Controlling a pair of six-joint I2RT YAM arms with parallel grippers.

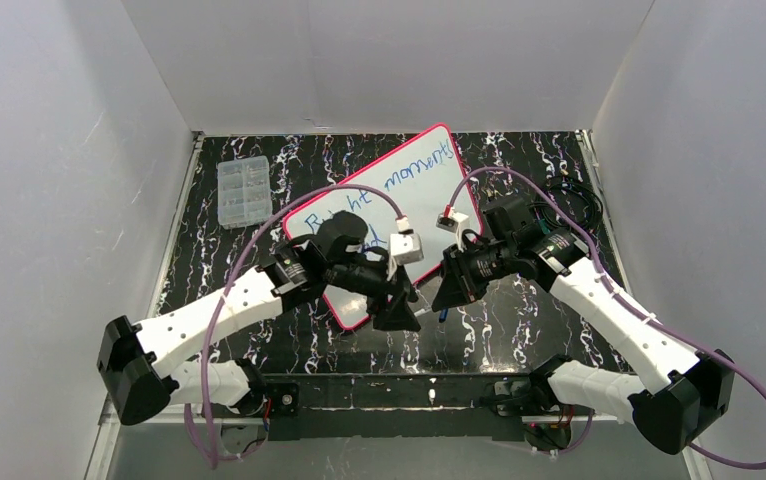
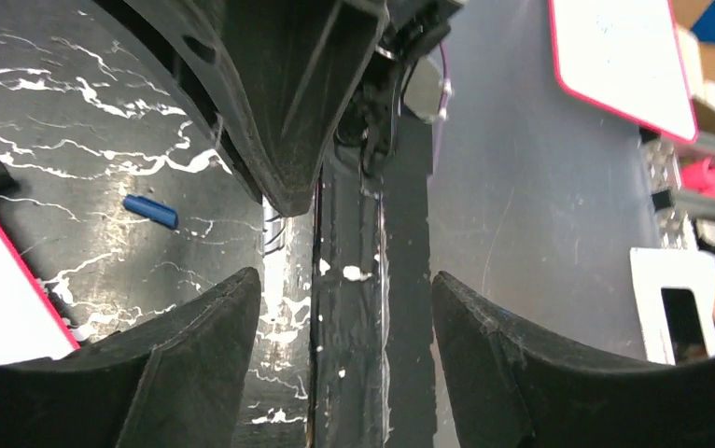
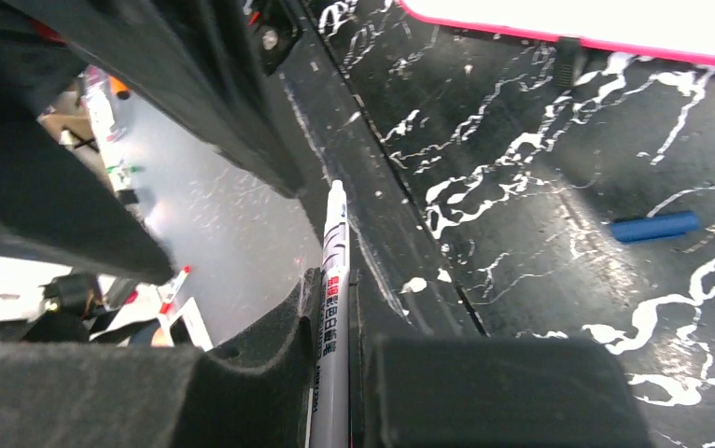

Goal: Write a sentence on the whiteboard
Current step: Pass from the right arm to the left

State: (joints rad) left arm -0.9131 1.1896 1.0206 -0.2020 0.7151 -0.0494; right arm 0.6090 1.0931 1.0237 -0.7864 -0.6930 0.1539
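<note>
Seen from above, two white robot arms are bolted to a dark rail [image 1: 389, 390] at the near edge of a black desk [image 1: 504, 325] veined with white. Both reach inward and nearly meet over the middle.

The left arm [image 1: 229, 305] ends in jaws that are spread apart with nothing between them. In its wrist view they hang above the near rail and the desk. The right arm [image 1: 609, 310] ends in jaws pressed together on a marker [image 3: 333, 308], whose pale end sticks out past the fingertips. A small blue cap [image 1: 442, 313] lies loose on the desk just on the near side of the right jaws.

Just beyond the jaws lies the whiteboard [image 1: 439, 200], flat on the desk and turned at a slant, so that one corner points to the near left and another to the far wall. Its pink-red rim runs just beside both sets of jaws, and the left arm crosses above its near corner.

The sentence [image 1: 414, 168] is in blue script. "Bright moments" can be read along the far part. The lower line is mostly hidden by the left arm.

There is bare desk to the right of the board and along its left side. A clear compartment box [image 1: 243, 192] sits at the far left, well apart from the board, and black cables [image 1: 569, 195] are bunched at the far right. Plain white walls [image 1: 59, 200] close in the left, right and far sides.
</note>
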